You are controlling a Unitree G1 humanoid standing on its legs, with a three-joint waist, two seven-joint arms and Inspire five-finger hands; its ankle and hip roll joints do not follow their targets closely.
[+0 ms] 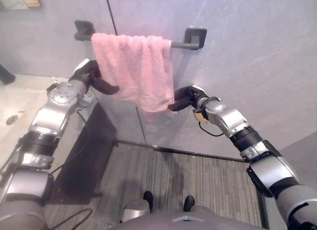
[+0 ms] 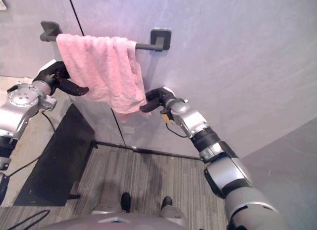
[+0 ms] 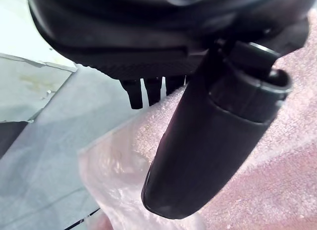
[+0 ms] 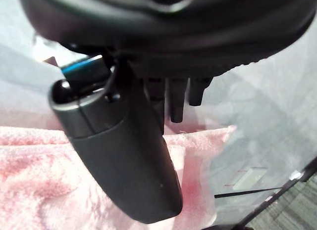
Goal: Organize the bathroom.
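towel bar [image 1: 181, 44] middle under towel [image 1: 136, 71], fingers [image 3: 148, 91] behind it

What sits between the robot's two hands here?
The pink towel draped over the dark wall bar hangs between the left hand and right hand; each is open at a lower edge, seen in both eye views.
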